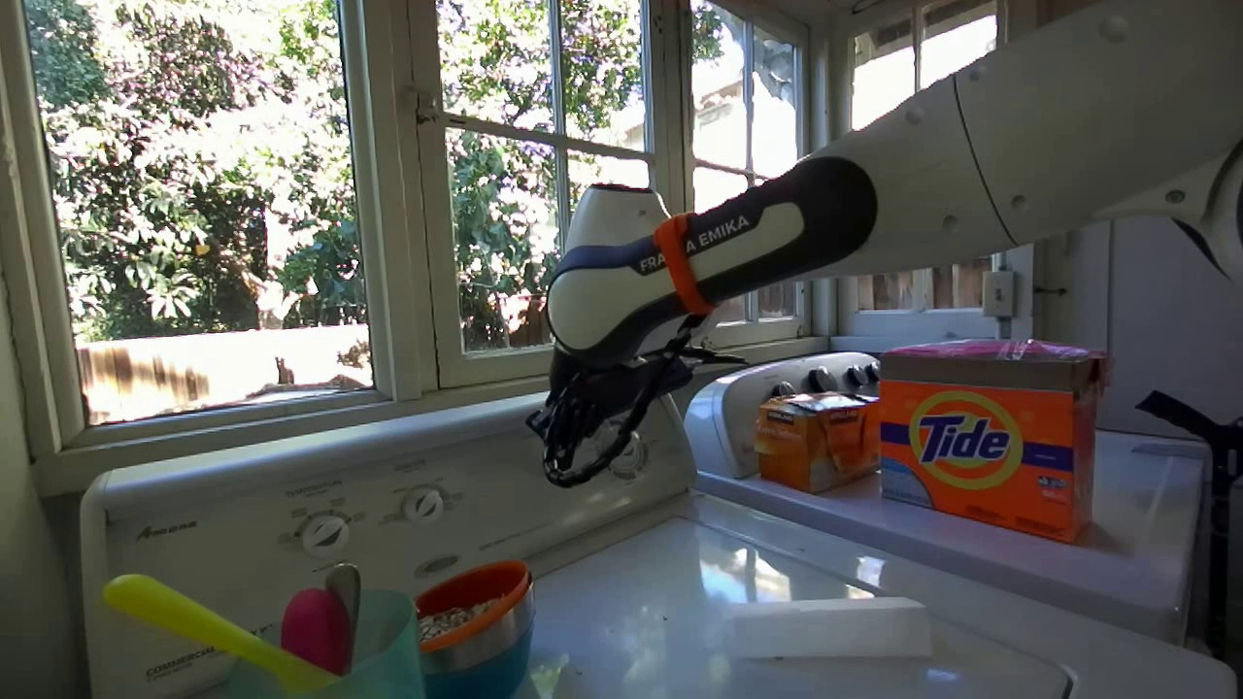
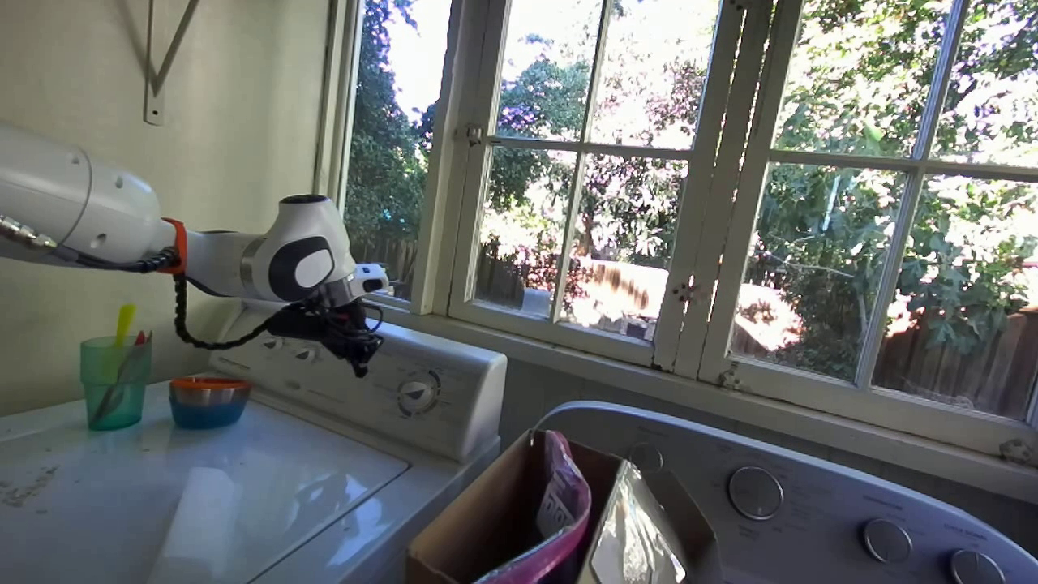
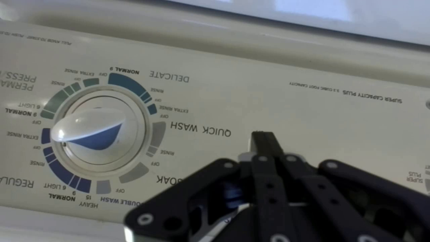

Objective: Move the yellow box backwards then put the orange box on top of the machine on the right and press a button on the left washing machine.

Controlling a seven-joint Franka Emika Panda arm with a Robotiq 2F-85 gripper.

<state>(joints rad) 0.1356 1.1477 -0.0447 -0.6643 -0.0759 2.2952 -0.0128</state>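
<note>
The left washing machine [image 1: 214,573] is white, with several knobs on its raised back panel. My gripper [image 3: 264,134] is shut with nothing between its fingertips. In the wrist view it points at the panel, beside the large dial [image 3: 100,131] with a blue and white pointer. I cannot tell whether the fingertips touch the panel. The gripper also shows over the panel in an exterior view [image 2: 361,369]. The orange Tide box [image 1: 981,456] stands on the right machine [image 1: 1136,505]. A smaller yellow-orange box [image 1: 816,442] stands behind it, close to that machine's knob panel.
A teal cup [image 1: 388,650] with utensils and a bowl [image 1: 495,641] with an orange rim stand on the left machine's lid. A white block [image 1: 830,629] lies nearer the right machine. Windows [image 2: 584,324] rise behind both panels.
</note>
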